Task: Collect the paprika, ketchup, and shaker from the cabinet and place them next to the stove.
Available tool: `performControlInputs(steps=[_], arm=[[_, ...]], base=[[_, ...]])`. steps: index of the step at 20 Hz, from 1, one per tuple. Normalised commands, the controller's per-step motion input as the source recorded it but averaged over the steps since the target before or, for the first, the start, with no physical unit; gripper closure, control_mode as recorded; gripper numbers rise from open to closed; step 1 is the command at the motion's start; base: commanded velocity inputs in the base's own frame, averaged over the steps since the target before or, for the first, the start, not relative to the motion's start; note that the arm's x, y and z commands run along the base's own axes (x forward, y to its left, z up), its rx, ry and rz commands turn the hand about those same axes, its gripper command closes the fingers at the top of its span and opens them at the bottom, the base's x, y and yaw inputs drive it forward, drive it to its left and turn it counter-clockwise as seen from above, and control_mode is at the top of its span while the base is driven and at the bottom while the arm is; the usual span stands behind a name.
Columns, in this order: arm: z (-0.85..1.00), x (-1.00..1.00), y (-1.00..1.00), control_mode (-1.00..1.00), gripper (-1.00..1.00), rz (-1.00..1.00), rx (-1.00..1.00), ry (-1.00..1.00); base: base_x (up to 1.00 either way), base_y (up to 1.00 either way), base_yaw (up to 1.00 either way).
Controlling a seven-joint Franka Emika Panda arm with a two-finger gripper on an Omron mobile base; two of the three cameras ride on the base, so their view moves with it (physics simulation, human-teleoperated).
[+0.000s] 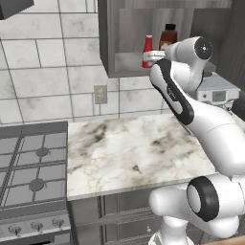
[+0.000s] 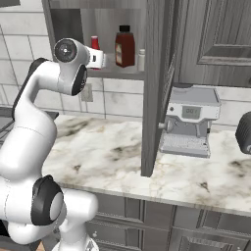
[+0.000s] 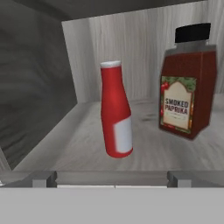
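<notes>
While the arm reaches up toward the shelf, the scene reads as follows.

Arm: it rises from the lower right of the left base view and ends at the open front of the cabinet (image 1: pixel 109 43), top centre of that frame.
Gripper: the gripper (image 3: pixel 112 178) shows its two grey tips at the bottom of the hand view, set wide apart with nothing between them; it sits just short of the shelf edge.
Ketchup: the ketchup (image 3: pixel 116 109) stands upright at the centre of the hand view, on the shelf, straight ahead of the gap between the tips and not touching them.
Paprika: the paprika (image 3: pixel 188 87) stands upright at the right of the hand view, beside the ketchup and farther back, label reading "SMOKED PAPRIKA".
Shaker: the shaker (image 2: pixel 141 60) stands near the top centre of the right base view, just right of the paprika on the same shelf.
Stove: the stove (image 1: pixel 31 177) fills the lower left of the left base view, adjoining the marble counter (image 1: pixel 134 153).
Coffee machine: the coffee machine (image 2: pixel 188 120) sits on the counter, right of centre in the right base view.
</notes>
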Motion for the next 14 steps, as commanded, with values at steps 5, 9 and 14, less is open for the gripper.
performControlInputs(steps=[5,9,14], arm=[[0.0,0.0,0.0,-1.0,-1.0,0.0,0.0,0.0],[0.0,0.08,0.0,-1.0,-1.0,0.0,0.0,0.0],[0.0,0.22,-0.03,-1.0,-1.0,0.0,0.0,0.0]], base=[[0.0,0.0,0.0],[0.0,0.0,0.0],[0.0,0.0,0.0]])
